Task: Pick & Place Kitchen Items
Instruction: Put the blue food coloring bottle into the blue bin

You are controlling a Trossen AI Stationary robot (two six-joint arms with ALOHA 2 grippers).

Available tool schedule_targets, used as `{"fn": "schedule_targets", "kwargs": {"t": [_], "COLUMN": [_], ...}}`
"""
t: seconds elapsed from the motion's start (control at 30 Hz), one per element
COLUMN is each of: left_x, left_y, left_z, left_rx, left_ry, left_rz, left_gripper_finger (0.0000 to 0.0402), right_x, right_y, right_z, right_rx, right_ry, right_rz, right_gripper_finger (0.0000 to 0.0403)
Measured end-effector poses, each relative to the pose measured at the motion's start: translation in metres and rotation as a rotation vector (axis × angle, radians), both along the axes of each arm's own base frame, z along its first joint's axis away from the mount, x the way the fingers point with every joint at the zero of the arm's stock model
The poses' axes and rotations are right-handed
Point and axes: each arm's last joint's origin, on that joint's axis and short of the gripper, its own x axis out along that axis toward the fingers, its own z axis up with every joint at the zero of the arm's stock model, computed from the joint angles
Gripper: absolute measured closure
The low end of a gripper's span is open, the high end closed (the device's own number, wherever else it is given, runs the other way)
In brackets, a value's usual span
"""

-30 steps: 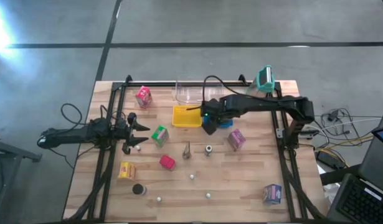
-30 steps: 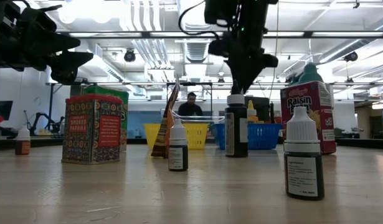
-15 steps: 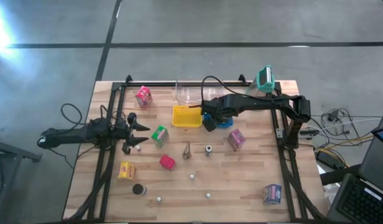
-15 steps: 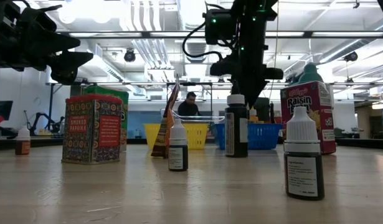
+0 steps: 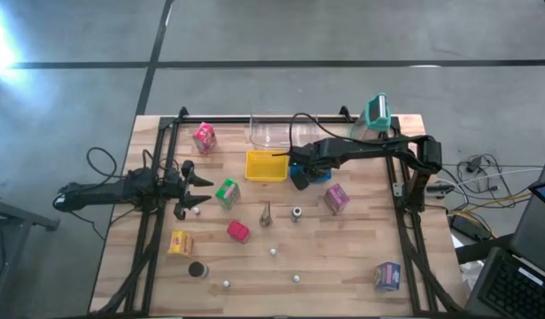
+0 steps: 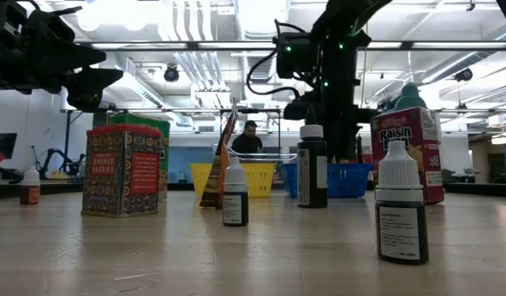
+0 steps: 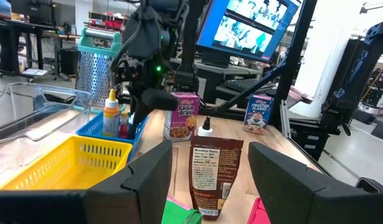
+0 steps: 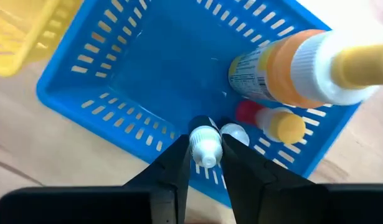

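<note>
Right gripper (image 8: pixel 207 163) pinches a small white-capped dropper bottle (image 8: pixel 205 146) over the blue basket (image 8: pixel 147 81), at 1 o'clock from the surface's (image 5: pixel 343 266) centre. Left gripper (image 5: pixel 194 192) hovers at 9 o'clock, half open and empty. Cartons read "Raisin Bran" (image 6: pixel 405 152) and "Smoked Paprika" (image 6: pixel 123 171).

Inside the blue basket (image 8: pixel 147 81) the half near the yellow basket (image 8: pixel 29 25) is free for a gripper, while an orange bottle (image 8: pixel 291 74) and a smaller red bottle (image 8: pixel 269 121) stand in the way on the other half.
</note>
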Motion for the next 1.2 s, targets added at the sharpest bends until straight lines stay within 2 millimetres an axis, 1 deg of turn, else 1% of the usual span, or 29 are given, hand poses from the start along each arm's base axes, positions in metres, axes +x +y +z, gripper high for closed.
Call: {"fn": "schedule_targets", "kwargs": {"t": [0.17, 0.33, 0.47, 0.73, 1.0, 1.2], "left_x": [0.0, 0.0, 0.0, 0.0, 0.0, 0.0], "left_y": [0.0, 0.0, 0.0, 0.0, 0.0, 0.0], "left_z": [0.0, 0.0, 0.0, 0.0, 0.0, 0.0], "left_rx": [0.0, 0.0, 0.0, 0.0, 0.0, 0.0], "left_ry": [-0.001, 0.0, 0.0, 0.0, 0.0, 0.0], "left_rz": [0.0, 0.0, 0.0, 0.0, 0.0, 0.0], "left_gripper_finger": [0.0183, 0.0183, 0.0183, 0.0183, 0.0183, 0.0183], "right_x": [-0.001, -0.004, -0.005, -0.005, -0.009, -0.009], "right_y": [-0.003, -0.004, -0.004, -0.01, -0.013, -0.013], "right_z": [-0.009, -0.016, -0.019, -0.022, -0.028, -0.031], "right_rx": [-0.006, 0.0, 0.0, 0.001, 0.026, 0.028], "right_ry": [-0.024, -0.025, -0.023, -0.054, -0.054, -0.06], "right_rz": [0.003, 0.007, 0.01, 0.019, 0.014, 0.018], "right_gripper_finger": [0.0335, 0.0327, 0.0321, 0.0334, 0.0317, 0.033]}}
